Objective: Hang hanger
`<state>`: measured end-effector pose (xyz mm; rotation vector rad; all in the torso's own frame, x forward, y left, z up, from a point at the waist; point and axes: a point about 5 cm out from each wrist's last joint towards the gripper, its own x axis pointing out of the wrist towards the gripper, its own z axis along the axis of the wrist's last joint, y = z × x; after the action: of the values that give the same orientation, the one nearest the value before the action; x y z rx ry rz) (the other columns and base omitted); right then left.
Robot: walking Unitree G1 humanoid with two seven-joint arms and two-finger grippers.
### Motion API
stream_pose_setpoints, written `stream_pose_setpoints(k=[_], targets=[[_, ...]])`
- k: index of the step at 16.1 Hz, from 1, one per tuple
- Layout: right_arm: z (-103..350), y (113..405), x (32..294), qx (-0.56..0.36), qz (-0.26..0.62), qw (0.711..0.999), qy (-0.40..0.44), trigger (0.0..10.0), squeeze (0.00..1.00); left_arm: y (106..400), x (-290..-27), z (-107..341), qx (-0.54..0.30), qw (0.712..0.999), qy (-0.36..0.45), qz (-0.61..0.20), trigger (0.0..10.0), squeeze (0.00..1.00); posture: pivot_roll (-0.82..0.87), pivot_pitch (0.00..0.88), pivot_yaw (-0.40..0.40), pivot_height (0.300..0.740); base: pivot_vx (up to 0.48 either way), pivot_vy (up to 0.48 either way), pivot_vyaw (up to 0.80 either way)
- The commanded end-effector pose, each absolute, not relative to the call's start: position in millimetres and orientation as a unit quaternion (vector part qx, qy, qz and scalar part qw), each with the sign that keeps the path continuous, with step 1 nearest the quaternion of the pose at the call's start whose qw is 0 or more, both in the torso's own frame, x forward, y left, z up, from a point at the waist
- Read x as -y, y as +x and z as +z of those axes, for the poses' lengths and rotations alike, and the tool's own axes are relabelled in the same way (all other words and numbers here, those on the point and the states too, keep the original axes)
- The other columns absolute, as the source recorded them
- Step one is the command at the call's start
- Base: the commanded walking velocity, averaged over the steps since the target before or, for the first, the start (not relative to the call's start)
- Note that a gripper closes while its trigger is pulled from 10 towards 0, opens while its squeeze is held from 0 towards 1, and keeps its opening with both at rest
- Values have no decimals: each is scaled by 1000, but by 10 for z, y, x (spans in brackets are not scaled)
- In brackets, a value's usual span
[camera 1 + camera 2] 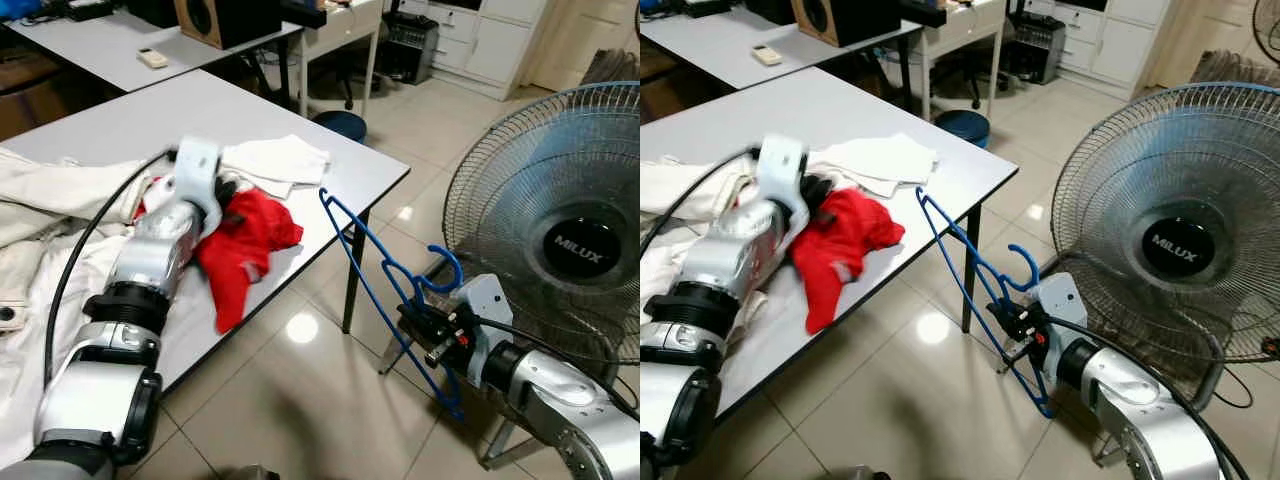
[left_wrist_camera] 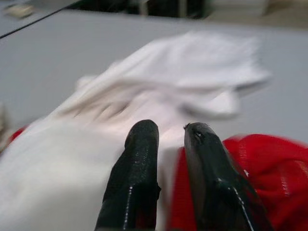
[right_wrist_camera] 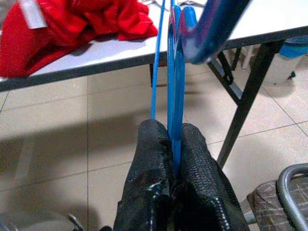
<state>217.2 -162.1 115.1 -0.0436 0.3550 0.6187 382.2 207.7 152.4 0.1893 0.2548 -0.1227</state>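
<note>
Because the grey table carries a heap of soft clothes, a pale jacket, a folded white cloth and a crumpled red garment, anything taken from it will sag and drape, whereas the blue hanger held out over the tiled floor beside the table's edge looks thin, stiff and light, a wire-like frame that should keep its shape but could swing or twist easily in a pinch. A standing fan rises just behind the right arm, near enough that a wide sweep of the hanger might catch its grille. The right gripper has its two fingers pressed together on the hanger's neck, just below the hook, which seems the sensible hold: close to the hook, where the frame is narrowest and the long shoulders hang free. The smooth coating may be slippery, so the grip likely needs to stay firm. The left gripper is moving above the clothes on the table, fingers slightly apart and gripping nothing, tips over the white cloth with the red garment beside them.
</note>
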Motion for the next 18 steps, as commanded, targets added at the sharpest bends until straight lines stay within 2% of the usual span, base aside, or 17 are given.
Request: stream_pose_setpoints(k=[1, 2, 3, 4, 6, 8, 10, 16, 18], targets=[[1192, 2179, 1690, -170, 283, 944, -19, 10000, 0, 3866, -2205, 1731, -91, 989, 106, -44, 10000, 1000, -168, 0, -3, 740, 0, 0, 0], [1195, 2172, 1693, -169, 281, 944, -17, 10000, 0, 3863, -2215, 1776, -81, 991, 94, -55, 10000, 1000, -168, 0, -3, 740, 0, 0, 0], [1197, 2135, 1699, -169, 279, 945, -9, 10000, 0, 3827, -2232, 1910, -54, 994, 19, -97, 10000, 1000, -168, 0, -4, 740, 0, 0, 0], [1196, 2115, 1697, -170, 279, 945, -5, 10000, 0, 3792, -2229, 1952, -49, 991, -23, -118, 10000, 1000, -168, 0, -5, 740, 0, 0, 0], [1201, 2091, 1691, -170, 284, 944, -1, 10000, 0, 3703, -2200, 1924, -68, 980, -84, -168, 10000, 1000, -173, 3, 0, 740, 0, 0, 0], [1216, 2083, 1693, -169, 289, 942, -1, 10000, 0, 3594, -2243, 1848, -91, 974, -99, -185, 10000, 1000, -181, 10, 11, 740, 0, 0, 0], [1224, 2044, 1709, -173, 297, 939, 2, 10000, 0, 3285, -2400, 1661, -160, 966, -75, -187, 10000, 1000, -184, 15, 18, 740, 0, 0, 0], [1202, 1993, 1651, -183, 322, 929, 12, 10000, 0, 2709, -2558, 1604, -235, 931, -181, -213, 10000, 1000, -169, 6, 12, 740, 0, 0, 0], [1189, 1996, 1636, -186, 328, 926, 13, 10000, 0, 2624, -2485, 1627, -230, 916, -235, -230, 10000, 1000, -160, 8, 12, 740, 0, 0, 0]])
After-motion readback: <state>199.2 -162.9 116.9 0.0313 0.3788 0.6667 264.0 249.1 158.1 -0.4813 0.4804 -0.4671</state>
